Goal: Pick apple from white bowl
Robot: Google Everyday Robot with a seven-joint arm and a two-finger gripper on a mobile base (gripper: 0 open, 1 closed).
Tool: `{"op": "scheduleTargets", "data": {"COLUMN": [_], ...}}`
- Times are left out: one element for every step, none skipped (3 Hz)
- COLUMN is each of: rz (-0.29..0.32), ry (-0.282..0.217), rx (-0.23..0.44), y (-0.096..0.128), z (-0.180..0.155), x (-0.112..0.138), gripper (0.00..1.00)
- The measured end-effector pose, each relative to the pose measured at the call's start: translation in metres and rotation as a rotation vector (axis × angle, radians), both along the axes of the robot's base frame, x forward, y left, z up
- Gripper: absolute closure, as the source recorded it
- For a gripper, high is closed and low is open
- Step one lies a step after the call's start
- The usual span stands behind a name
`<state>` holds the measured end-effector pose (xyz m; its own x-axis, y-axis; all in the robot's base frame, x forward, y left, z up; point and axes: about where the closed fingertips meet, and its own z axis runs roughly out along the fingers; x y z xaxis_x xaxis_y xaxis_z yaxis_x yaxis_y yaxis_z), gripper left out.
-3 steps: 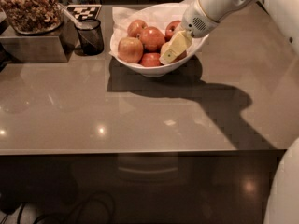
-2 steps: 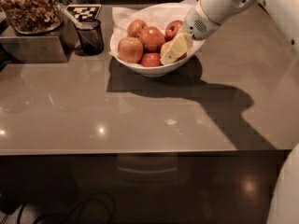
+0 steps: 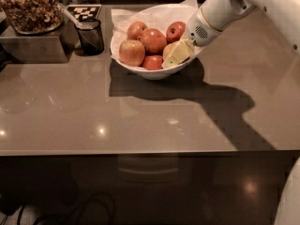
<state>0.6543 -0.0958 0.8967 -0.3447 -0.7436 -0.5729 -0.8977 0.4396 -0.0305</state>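
Note:
The white bowl (image 3: pixel 140 69), lined with white paper, stands at the back middle of the brown counter and holds several apples. My gripper (image 3: pixel 176 55) reaches down into the bowl's right side from the white arm (image 3: pixel 220 8) at the upper right. It sits against a pale yellow-orange apple (image 3: pixel 169 48), which it partly hides. Another pale apple (image 3: pixel 131 52) lies at the bowl's left front. Redder apples (image 3: pixel 153 40) lie in the middle and at the back.
A small black mesh cup (image 3: pixel 90 35) stands just left of the bowl. A jar of nuts (image 3: pixel 29 7) sits on a metal box (image 3: pixel 33 48) at the far left. A checkered tag (image 3: pixel 83 11) lies behind the cup. The counter's front edge (image 3: pixel 140 151) runs across the frame.
My gripper has sunk slightly lower into the right side of the bowl. The apples and the bowl have moved slightly toward the front.

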Motion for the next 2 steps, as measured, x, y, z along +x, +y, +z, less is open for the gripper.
{"op": "scheduleTargets", "data": {"rz": [0.006,0.026], "ry": [0.004,-0.008], "rx": [-0.008,-0.020], "y": [0.0019,0.0079], "z": [-0.0020,0.0009], "x": [-0.0002,0.0026], "gripper": [0.42,0.65]}}
